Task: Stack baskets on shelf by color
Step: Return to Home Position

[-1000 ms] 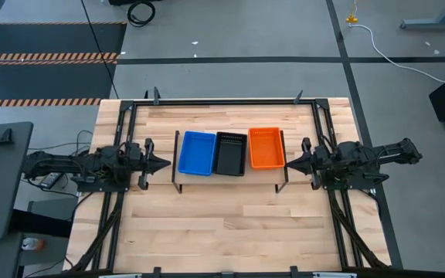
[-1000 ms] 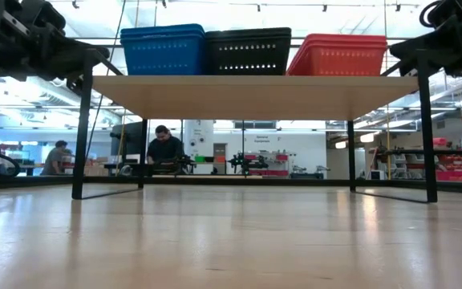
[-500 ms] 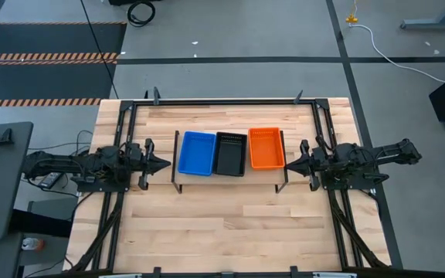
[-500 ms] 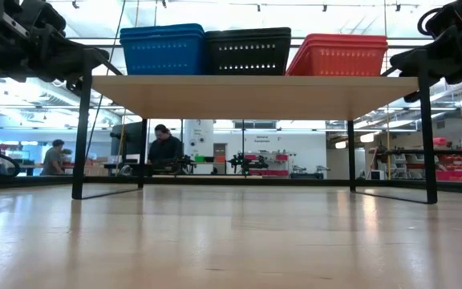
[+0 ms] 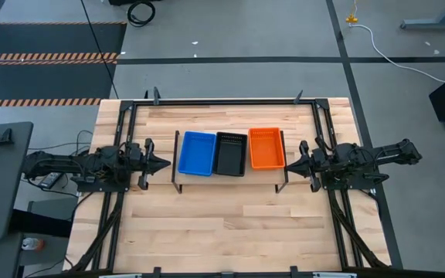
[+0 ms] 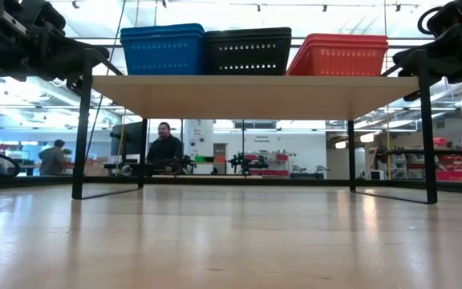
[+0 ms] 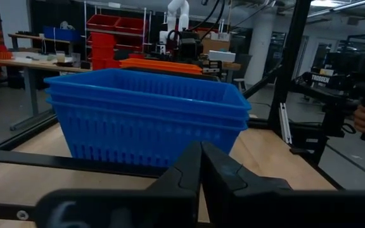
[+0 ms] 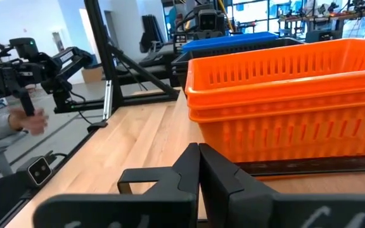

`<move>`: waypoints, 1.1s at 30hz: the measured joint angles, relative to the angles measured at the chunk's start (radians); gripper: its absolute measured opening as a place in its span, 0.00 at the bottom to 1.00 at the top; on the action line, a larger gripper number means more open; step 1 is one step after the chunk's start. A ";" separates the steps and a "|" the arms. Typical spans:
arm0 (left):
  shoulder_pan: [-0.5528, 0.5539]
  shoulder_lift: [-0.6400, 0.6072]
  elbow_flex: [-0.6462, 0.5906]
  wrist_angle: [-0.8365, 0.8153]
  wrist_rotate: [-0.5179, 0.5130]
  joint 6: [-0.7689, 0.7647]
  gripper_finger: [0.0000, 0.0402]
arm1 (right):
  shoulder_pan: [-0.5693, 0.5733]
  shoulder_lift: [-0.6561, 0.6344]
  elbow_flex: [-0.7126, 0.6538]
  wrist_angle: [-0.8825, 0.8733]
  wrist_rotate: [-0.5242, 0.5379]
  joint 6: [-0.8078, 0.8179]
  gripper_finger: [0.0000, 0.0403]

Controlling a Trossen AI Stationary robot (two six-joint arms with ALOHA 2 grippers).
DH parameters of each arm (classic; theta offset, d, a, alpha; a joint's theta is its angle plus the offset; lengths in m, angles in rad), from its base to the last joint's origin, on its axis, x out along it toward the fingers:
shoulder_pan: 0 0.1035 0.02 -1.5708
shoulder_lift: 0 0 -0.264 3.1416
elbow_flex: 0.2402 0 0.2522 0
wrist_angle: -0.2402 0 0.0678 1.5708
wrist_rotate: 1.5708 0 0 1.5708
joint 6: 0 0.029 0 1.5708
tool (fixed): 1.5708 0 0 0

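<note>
High view: left pincer (image 5: 163, 163) & right pincer (image 5: 290, 164) lie level, tips just beside shelf (image 5: 265, 176) ends; open table (image 5: 230, 232) in front.
Low view: blue baskets (image 6: 164, 50), black baskets (image 6: 249, 50), orange baskets (image 6: 339, 54) stacked side by side on shelf.
Wrist views: both pincers pressed together.

From above, layer counts of the blue stack (image 5: 196, 152), black stack (image 5: 230, 153) and orange stack (image 5: 266, 147) cannot be told. Left wrist view: blue stack hides black stack. Right wrist view: picture edge cuts off orange stack.
</note>
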 joint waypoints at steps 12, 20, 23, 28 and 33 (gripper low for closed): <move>0.000 0.000 0.000 0.000 0.000 -0.001 0.05 | 0.000 0.002 -0.001 0.017 0.004 0.000 0.04; 0.000 0.000 0.000 0.000 0.000 -0.001 0.06 | 0.000 0.002 -0.001 0.021 0.004 0.000 0.04; 0.000 0.000 0.000 0.000 0.000 -0.001 0.07 | 0.000 0.002 -0.001 0.021 0.005 0.000 0.04; 0.000 0.000 0.000 0.000 0.000 -0.001 0.07 | 0.000 0.002 -0.001 0.021 0.005 0.000 0.04; 0.000 0.000 0.000 0.000 0.000 -0.001 0.05 | 0.000 0.002 -0.001 0.022 0.005 0.000 0.04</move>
